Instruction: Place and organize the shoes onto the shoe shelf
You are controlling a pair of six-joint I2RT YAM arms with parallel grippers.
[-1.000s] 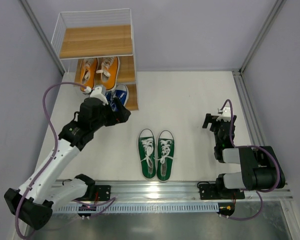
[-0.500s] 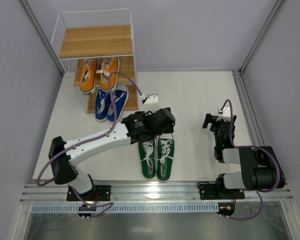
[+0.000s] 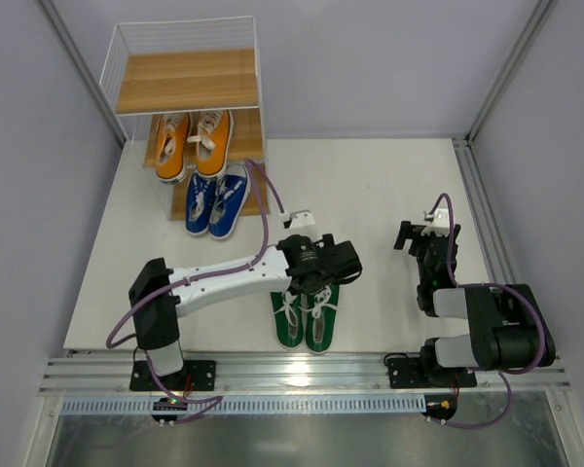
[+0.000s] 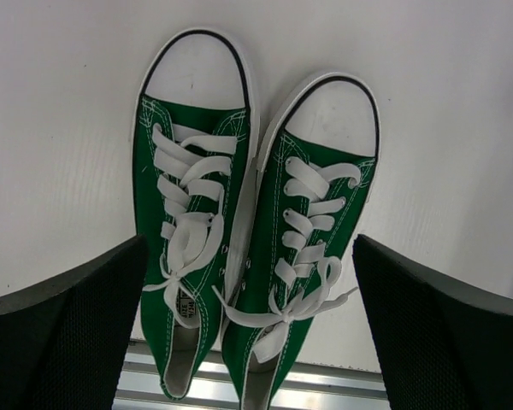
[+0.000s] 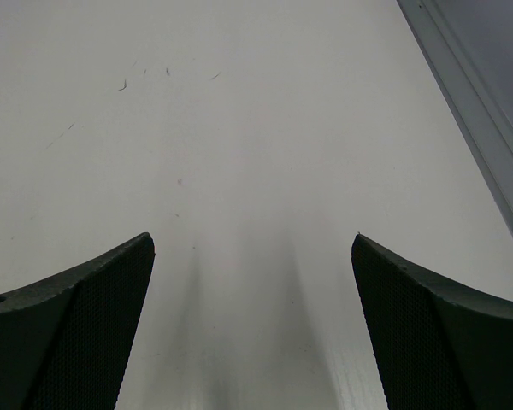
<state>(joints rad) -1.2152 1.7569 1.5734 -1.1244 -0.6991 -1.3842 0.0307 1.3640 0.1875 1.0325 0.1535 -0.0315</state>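
Overhead, the left gripper (image 3: 316, 284) hung over the green pair (image 3: 306, 323) near the table's (image 3: 370, 185) front edge, and its wrist housing hid the toes and most of the lacing. Only the heel halves and some of the laces showed. From the left wrist camera the toes were plain, but the right shoe's heel ran off the bottom of the frame beside a ribbed metal rail (image 4: 145, 386). Here the left gripper (image 4: 248, 246) stood spread wide, one dark, fine-meshed finger (image 4: 64, 333) on each side of the pair, holding nothing (contact with the canvas could not be judged).

The green shoes (image 4: 197, 205) lay side by side, touching along their inner edges. They had woven canvas uppers, flat white laces with loose ends, and smooth white rubber toe caps edged with a dark line.

On the shoe shelf (image 3: 258, 68), the orange pair (image 3: 191, 141) occupied the middle board and the blue pair (image 3: 217, 201) the lowest. The grained wooden top board (image 3: 187, 80) was bare inside thin white wire.

The right gripper (image 5: 253, 241) was likewise spread, empty, over the matte, faintly scuffed table.
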